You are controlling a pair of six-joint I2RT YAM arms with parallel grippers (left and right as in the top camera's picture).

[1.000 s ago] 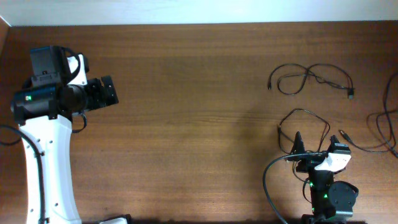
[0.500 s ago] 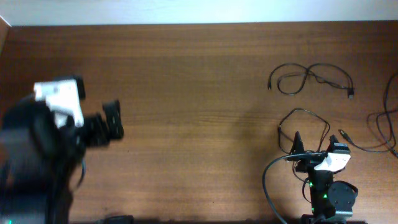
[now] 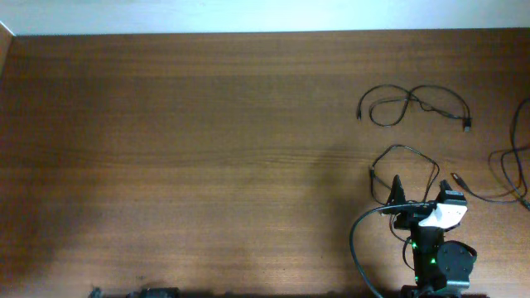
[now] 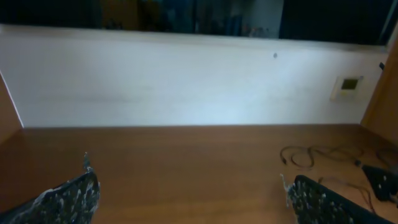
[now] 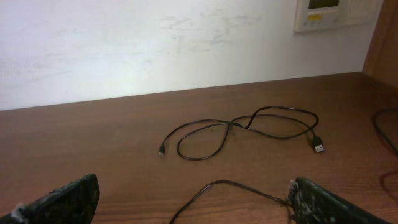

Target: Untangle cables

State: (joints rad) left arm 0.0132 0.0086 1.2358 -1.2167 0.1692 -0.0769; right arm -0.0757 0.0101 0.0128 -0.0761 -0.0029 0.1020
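Observation:
Three thin black cables lie apart at the table's right. One [image 3: 414,105] is spread in loose loops at the back right, and also shows in the right wrist view [image 5: 242,127] and the left wrist view [image 4: 317,155]. A second [image 3: 403,161] arcs just ahead of my right gripper [image 3: 420,189], and in the right wrist view [image 5: 230,185] it runs up to the right finger. A third [image 3: 507,174] lies at the right edge. My right gripper [image 5: 193,196] is open and empty. My left gripper [image 4: 186,190] is open and empty above the table, and is out of the overhead view.
A white wall [image 4: 186,81] runs along the table's back edge, with a small wall panel [image 5: 317,14] on it. A thick black cable [image 3: 356,248] curves from the right arm's base [image 3: 439,261].
The left arm has swung up and back, out of the overhead view. The right arm and the cables have not moved.

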